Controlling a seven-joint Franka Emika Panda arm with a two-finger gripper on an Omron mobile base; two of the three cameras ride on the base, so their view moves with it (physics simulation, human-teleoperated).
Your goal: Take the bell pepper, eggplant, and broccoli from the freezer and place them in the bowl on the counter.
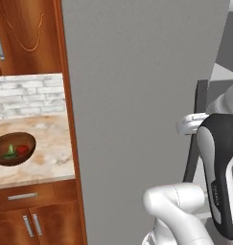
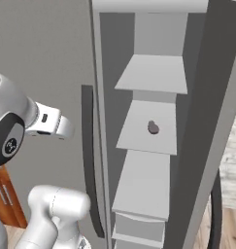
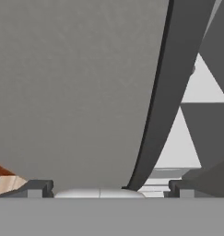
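Facing the freezer (image 3: 76, 83) door, fingers (image 3: 37, 189) spread wide apart, holding nothing, with the dark handle (image 3: 162, 101) rising between them. Eggplant (image 2: 153, 127) lies on a shelf (image 2: 148, 138) beyond the fingers.

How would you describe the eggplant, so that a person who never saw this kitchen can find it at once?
Look at the tall grey freezer, whose door stands open and shows pale grey shelves stacked one above another. On the second shelf from the top lies the eggplant, a small dull purple-mauve oval. It is the only item on these shelves, while the red and green vegetables lie in the bowl on the counter.
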